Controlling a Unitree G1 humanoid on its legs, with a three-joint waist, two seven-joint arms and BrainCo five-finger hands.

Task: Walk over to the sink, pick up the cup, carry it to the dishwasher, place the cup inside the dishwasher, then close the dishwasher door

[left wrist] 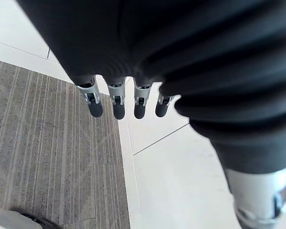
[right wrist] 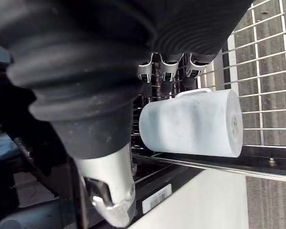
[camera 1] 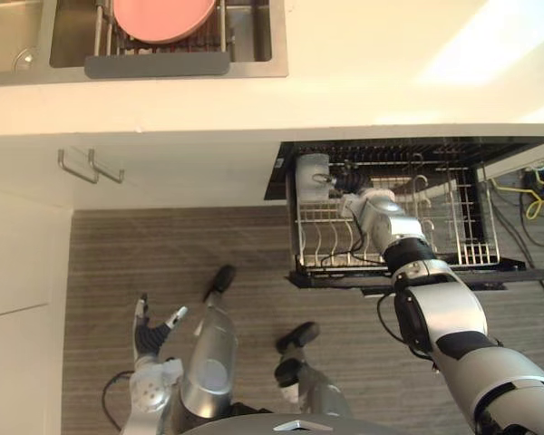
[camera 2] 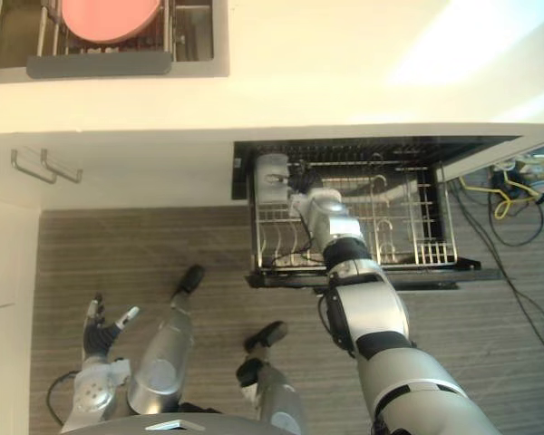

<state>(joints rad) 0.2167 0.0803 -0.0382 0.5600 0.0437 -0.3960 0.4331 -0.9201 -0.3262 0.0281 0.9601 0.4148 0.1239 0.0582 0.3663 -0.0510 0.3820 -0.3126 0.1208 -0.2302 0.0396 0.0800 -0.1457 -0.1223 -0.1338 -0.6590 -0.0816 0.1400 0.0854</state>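
A pale grey cup (right wrist: 190,121) lies on its side in the back left corner of the pulled-out wire dishwasher rack (camera 1: 471,245), also visible as the cup (camera 1: 310,172). My right hand (camera 1: 349,184) reaches into the rack right beside it. Its fingers (right wrist: 169,71) are straight and run along the cup's handle side, while the thumb stays apart from the cup. My left hand (camera 1: 150,331) hangs low at my left side above the floor, with its fingers (left wrist: 114,102) straight and nothing in it.
The rack hangs out over the bare floor under the counter edge. The sink (camera 1: 254,54) at the back left holds a pink plate (camera 1: 163,18) in a dish rack. Cabinet handles (camera 1: 91,166) stick out on the left. Yellow cables (camera 1: 535,190) lie at the right.
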